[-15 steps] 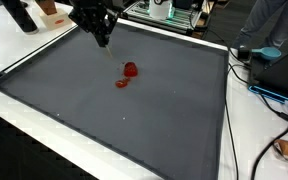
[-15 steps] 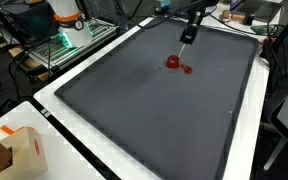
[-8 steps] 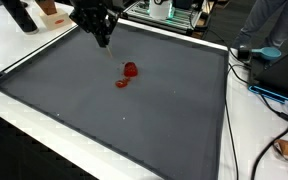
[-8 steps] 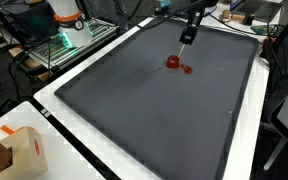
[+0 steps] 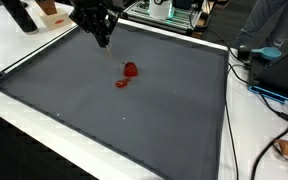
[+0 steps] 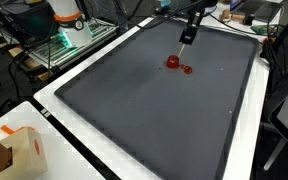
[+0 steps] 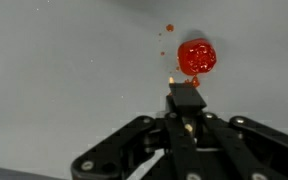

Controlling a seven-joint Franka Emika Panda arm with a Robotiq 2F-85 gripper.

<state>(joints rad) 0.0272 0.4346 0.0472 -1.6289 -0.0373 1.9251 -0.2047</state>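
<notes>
The gripper (image 5: 104, 42) hangs over a dark mat (image 5: 164, 125) that covers the desk (image 6: 59, 100). Its fingers (image 7: 184, 100) are pressed together at the tips, and a thin stick can be made out between them. A small red ball (image 7: 196, 57) lies on the mat just ahead of the fingertips, clear of them. A flat red scrap (image 5: 122, 83) lies just beside the ball, a little farther from the gripper. In the wrist view a tiny red speck (image 7: 169, 27) sits near the ball.
</notes>
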